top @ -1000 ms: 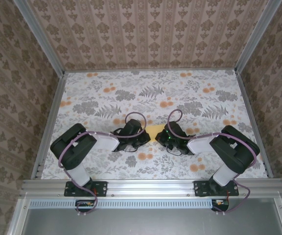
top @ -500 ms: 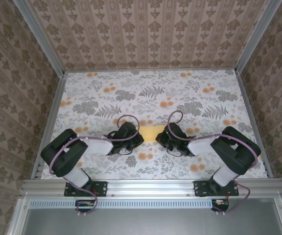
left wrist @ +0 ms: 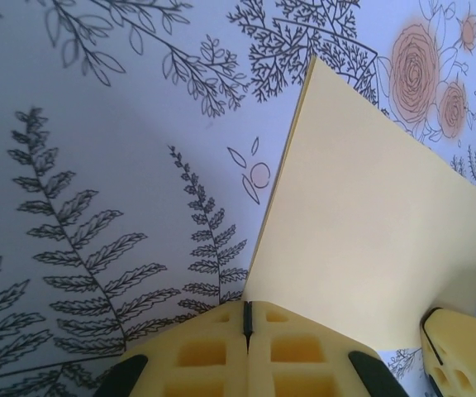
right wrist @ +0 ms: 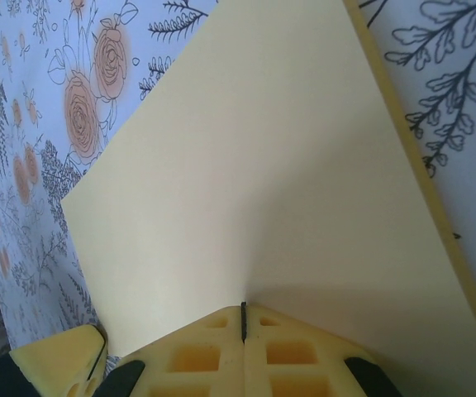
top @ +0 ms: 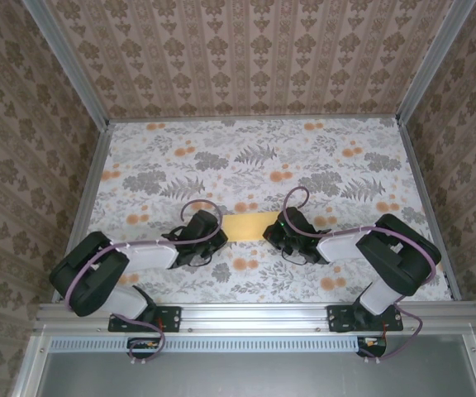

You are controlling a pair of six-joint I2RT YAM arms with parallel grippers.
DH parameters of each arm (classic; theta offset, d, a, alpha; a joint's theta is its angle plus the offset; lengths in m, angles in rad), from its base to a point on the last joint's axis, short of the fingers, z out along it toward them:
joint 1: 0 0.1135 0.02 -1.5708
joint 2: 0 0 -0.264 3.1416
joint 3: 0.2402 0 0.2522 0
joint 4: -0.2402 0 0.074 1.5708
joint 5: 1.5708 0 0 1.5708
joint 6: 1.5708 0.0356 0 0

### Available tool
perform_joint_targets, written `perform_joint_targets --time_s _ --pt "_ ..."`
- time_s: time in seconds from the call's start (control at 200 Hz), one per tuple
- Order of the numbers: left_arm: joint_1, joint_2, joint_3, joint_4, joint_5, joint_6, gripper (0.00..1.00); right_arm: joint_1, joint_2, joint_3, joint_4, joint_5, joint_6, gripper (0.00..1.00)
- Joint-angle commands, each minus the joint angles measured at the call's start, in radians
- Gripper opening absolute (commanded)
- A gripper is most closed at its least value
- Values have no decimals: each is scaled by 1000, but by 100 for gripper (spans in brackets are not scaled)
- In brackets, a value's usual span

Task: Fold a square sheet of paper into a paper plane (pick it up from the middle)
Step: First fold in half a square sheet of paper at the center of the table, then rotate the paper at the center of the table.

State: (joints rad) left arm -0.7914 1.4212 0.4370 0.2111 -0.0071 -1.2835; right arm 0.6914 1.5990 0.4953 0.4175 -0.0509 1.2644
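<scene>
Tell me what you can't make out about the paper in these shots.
- Top view: both ends of the paper are hidden under the left gripper and right gripper; creases too small.
- Left wrist: its right corner is cut off by the frame.
- Right wrist: its far corner is cut off at the top.

Floral-printed table cover, damask-patterned walls, aluminium frame rail along near edge.

Bright, even, diffuse light, apparently from above. Top view is sharp; only soft, short shadows sit under the arms on the table, no glare. Frame rail reads straight out to the edges. In the wrist views the square sheet of paper is evenly lit and slightly washed out, with soft shading toward its lower end. The tablecloth print is crisp.
</scene>
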Motion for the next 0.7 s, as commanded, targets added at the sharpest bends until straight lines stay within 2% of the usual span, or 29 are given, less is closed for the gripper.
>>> perform_joint_targets --time_s 0.0,0.105,0.19,0.265,0.37,0.545,0.695 --pt "4 -2 -40 -139 -89 -19 0 -4 -3 -27 -170 88 -2 3" --pt "13 -41 -9 -174 -95 39 0 -5 -38 -6 -201 92 -52 4" --pt "35 -103 29 -234 -98 118 5 -8 -92 34 -280 110 -116 5" --pt "77 -156 67 -295 -79 190 11 -10 -140 85 -357 118 -193 7" --pt "183 -207 114 -354 14 292 22 -9 -169 187 -479 118 -290 12" --pt "372 -210 203 -436 192 428 41 9 -88 349 -577 71 -338 21" --pt "475 -196 265 -526 242 525 56 46 47 501 -620 45 -344 23"
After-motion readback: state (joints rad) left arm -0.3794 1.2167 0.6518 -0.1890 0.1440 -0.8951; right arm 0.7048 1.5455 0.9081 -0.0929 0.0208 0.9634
